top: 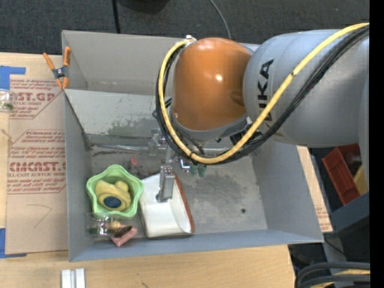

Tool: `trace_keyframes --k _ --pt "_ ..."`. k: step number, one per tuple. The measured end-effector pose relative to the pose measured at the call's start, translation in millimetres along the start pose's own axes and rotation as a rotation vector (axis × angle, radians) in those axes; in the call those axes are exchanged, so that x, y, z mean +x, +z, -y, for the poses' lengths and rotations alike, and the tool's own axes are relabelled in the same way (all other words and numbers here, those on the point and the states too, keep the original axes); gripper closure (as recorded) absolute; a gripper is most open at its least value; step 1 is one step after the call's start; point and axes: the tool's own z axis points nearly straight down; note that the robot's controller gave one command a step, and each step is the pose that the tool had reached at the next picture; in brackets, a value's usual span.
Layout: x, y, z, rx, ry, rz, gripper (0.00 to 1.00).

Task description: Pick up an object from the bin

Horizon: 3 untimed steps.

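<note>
My gripper (161,197) hangs below the orange wrist cover, low in the bin's front middle. Its tip is over the top edge of a white flat block with a red-brown side (161,222), and looks to be touching it. Just to the left stands a green flower-shaped cup (94,186) with a yellow toy with a blue spot (113,195) lying in it. Nothing can be seen held in the gripper.
In the front left corner lie a crumpled clear wrapper (101,225) and a small pink piece (123,239). The arm and its cables cover the back right of the bin. Bare grey floor shows to the right of the white block.
</note>
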Motion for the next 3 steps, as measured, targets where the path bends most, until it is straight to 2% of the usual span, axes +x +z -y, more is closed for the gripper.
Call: trace_keyframes --k 1,2,3 --pt "-1.6 -4.6 0.9 -0.002 0.003 0.008 0.0" --pt "2.6 42.6 -16.8 -0.002 -0.062 0.011 0.0" --pt "-8.2 102.4 -18.0 -0.004 -0.065 0.012 0.0"
